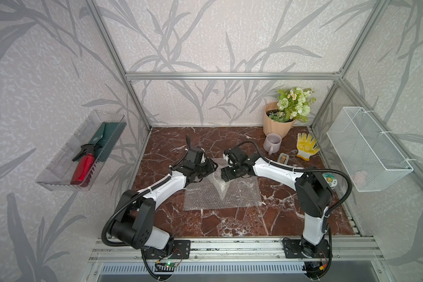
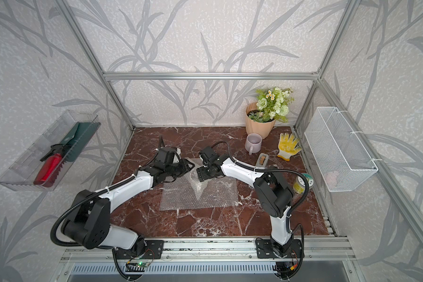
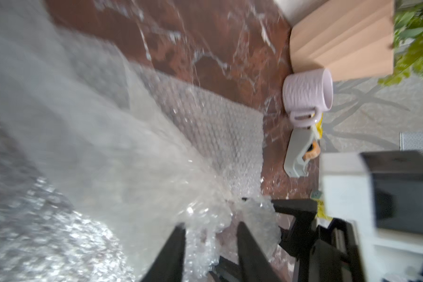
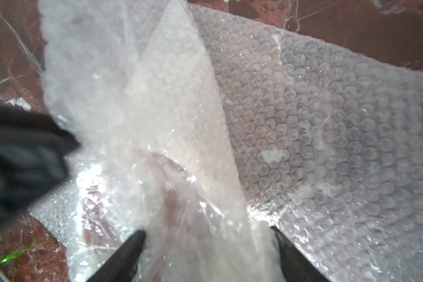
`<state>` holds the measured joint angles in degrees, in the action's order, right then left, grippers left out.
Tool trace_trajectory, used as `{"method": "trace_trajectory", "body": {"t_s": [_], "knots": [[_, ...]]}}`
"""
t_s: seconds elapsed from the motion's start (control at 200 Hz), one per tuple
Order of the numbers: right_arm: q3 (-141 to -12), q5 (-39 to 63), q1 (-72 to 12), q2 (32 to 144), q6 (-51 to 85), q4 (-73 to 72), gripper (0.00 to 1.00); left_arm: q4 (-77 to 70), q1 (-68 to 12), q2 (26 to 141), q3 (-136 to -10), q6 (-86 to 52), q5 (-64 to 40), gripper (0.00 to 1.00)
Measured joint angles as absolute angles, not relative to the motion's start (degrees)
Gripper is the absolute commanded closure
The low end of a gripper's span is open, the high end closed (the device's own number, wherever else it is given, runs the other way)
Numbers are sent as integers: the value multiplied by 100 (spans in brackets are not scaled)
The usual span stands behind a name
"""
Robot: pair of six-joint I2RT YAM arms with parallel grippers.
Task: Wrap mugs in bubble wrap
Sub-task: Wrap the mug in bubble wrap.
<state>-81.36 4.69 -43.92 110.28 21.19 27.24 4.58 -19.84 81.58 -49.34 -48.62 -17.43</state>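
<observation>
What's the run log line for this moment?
left gripper: open at bubble wrap | right gripper: straddles folded wrap, grip unclear | lilac mug: unwrapped beside flowerpot

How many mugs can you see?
1. The lilac mug stands beside the peach flowerpot, near the back wall. Another may be hidden inside the bunched bubble wrap in the middle; something reddish shows faintly through it.

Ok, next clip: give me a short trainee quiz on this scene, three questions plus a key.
1. True or false: the lilac mug is wrapped.
2. The wrap lies: A flat all over; B bunched up at its far end; C rolled into a tube.
3. What stands right behind the mug?
Key: 1 false; 2 B; 3 the flowerpot.
</observation>
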Motion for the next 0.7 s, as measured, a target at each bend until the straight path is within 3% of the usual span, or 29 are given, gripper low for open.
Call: {"method": "trace_trajectory", "body": {"t_s": [0.105,0.285,0.37,0.475,0.7], "knots": [[-8138,473,-4392,11043,2128,2722,25,832,-1540,8106,-5131,-4779,-1413,4],[-8138,475,-4392,11043,2137,2722,25,1267,-1118,8659,-5741,-4622,-1214,2],[-8138,482,-4392,11043,2137,2722,25,1282,-1050,9008,-5988,-4556,-1234,7],[-8138,495,-4392,11045,2139,2724,25,1319,-945,9465,-6257,-4436,-1356,27],[-8138,497,-4392,11045,2139,2724,26,1614,-720,10237,-6740,-4195,-1533,47]]}}
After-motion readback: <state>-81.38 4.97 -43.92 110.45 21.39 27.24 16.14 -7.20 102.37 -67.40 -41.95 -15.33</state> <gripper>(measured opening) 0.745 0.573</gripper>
